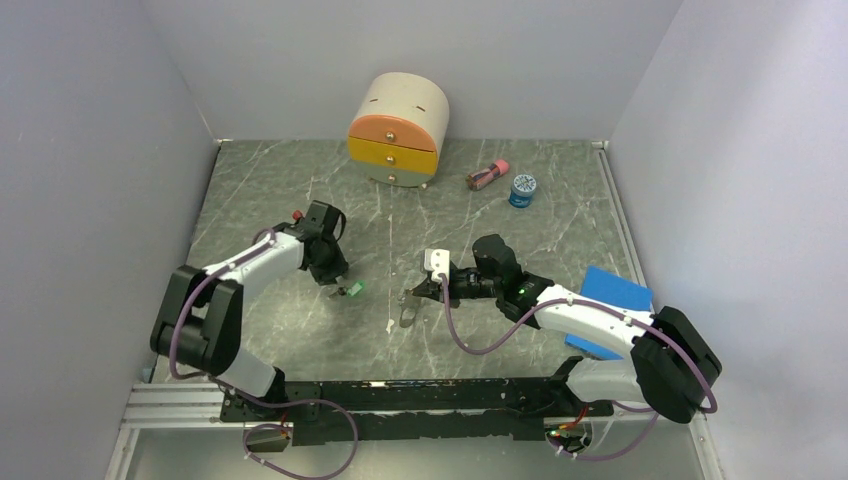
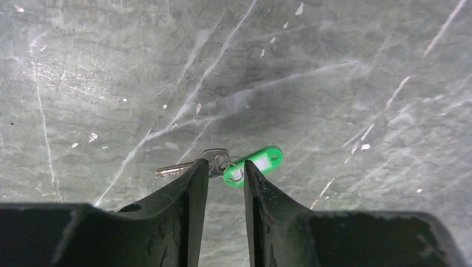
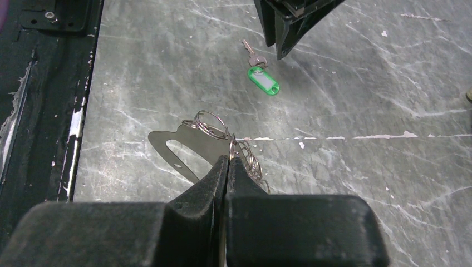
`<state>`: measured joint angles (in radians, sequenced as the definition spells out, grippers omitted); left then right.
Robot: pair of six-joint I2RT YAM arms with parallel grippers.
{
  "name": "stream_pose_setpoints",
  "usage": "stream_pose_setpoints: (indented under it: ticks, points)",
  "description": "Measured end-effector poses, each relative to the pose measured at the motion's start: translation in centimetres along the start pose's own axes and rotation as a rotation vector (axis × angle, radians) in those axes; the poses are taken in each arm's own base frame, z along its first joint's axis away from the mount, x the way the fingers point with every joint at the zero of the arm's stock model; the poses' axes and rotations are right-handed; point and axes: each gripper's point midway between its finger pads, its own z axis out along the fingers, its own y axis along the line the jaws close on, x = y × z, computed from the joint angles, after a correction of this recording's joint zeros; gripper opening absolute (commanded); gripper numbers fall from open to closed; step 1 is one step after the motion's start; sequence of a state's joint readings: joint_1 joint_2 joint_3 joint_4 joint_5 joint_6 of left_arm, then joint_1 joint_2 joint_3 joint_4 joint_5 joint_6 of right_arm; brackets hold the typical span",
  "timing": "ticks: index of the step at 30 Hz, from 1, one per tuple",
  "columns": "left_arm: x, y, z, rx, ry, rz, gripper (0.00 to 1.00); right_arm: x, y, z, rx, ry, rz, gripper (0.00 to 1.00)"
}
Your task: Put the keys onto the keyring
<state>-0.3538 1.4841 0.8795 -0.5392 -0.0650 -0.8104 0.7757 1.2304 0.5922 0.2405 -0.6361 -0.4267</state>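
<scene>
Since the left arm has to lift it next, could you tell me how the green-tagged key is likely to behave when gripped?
The key lies flat on the table, so pinching its thin blade will probably be fiddly. Its green tag joins through a small ring, so it will likely dangle and swing. The left gripper stands slightly open just beside it.

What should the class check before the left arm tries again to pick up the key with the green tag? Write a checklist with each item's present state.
1. Key with green tag flat on the table, free of any grip: ok.
2. Left gripper jaws parted, nothing between them: ok.
3. Left fingertips right above the key's head: not yet.
4. Right gripper shut on a keyring loop: ok.
5. Ring's split gap turned toward the key: cannot tell.
6. Table between key and keyring bare: ok.
</scene>
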Motion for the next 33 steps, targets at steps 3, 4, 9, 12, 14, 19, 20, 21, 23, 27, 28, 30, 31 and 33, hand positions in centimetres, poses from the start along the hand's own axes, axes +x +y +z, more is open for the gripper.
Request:
stream_pose_setpoints:
  ticks: [3, 4, 9, 12, 14, 19, 20, 21, 23, 27, 28, 30, 31, 33]
  points:
    - [0.5, 0.1, 0.7, -0.047, 0.031, 0.019, 0.33, 0.0, 0.0, 0.0, 0.000, 0.000, 0.000, 0.00]
    - [0.7, 0.1, 0.8, -0.059, 0.037, 0.029, 0.33, 0.0, 0.0, 0.0, 0.001, 0.000, 0.000, 0.00]
    - [1.2, -0.4, 1.2, -0.107, 0.052, 0.080, 0.31, -0.1, -0.1, -0.1, 0.004, -0.001, -0.002, 0.00]
    - [1.4, -0.8, 1.6, -0.125, 0.063, 0.103, 0.28, 0.0, 0.0, -0.1, 0.004, 0.001, 0.000, 0.00]
    - [1.6, -1.0, 1.9, -0.133, 0.075, 0.116, 0.26, 0.0, -0.1, -0.1, 0.004, 0.001, -0.001, 0.00]
    - [2.2, -1.1, 2.4, -0.160, 0.097, 0.141, 0.18, 0.0, -0.1, -0.1, 0.008, 0.004, 0.000, 0.00]
    - [2.2, -1.2, 2.4, -0.161, 0.095, 0.143, 0.15, 0.0, -0.1, -0.1, 0.008, 0.004, 0.000, 0.00]
    - [2.2, -1.1, 2.4, -0.165, 0.095, 0.146, 0.12, 0.0, -0.1, -0.1, 0.008, 0.004, 0.000, 0.00]
    - [2.4, -1.0, 2.3, -0.172, 0.098, 0.147, 0.04, 0.0, -0.1, -0.1, 0.008, 0.004, 0.000, 0.00]
    - [2.4, -0.6, 2.2, -0.191, 0.095, 0.151, 0.02, 0.0, -0.1, -0.1, 0.008, 0.004, 0.000, 0.00]
    - [2.4, -0.6, 2.2, -0.193, 0.092, 0.151, 0.03, 0.0, -0.1, -0.1, 0.008, 0.004, 0.000, 0.00]
    - [2.2, -0.5, 1.9, -0.193, 0.081, 0.151, 0.02, 0.0, -0.1, -0.1, 0.008, 0.004, 0.000, 0.00]
    - [2.0, -0.6, 1.7, -0.189, 0.072, 0.150, 0.02, 0.0, -0.1, -0.1, 0.008, 0.004, 0.000, 0.00]
    - [1.8, -0.6, 1.0, -0.174, 0.053, 0.147, 0.02, 0.0, -0.1, -0.1, 0.008, 0.004, 0.000, 0.00]
